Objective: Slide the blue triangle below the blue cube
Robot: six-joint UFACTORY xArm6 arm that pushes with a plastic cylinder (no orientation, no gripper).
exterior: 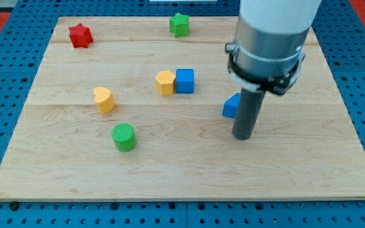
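The blue cube (184, 80) sits near the board's middle, touching a yellow hexagon block (165, 82) on its left. The blue triangle (230, 107) lies to the right of and a little below the cube, partly hidden behind my rod. My tip (243, 136) rests on the board just below and to the right of the triangle, close against it.
A yellow heart block (104, 99) and a green cylinder (124, 137) lie at the left. A red star (80, 35) and a green star (179, 24) sit along the top. The arm hides the top right corner. The wooden board (56, 171) lies on a blue pegboard.
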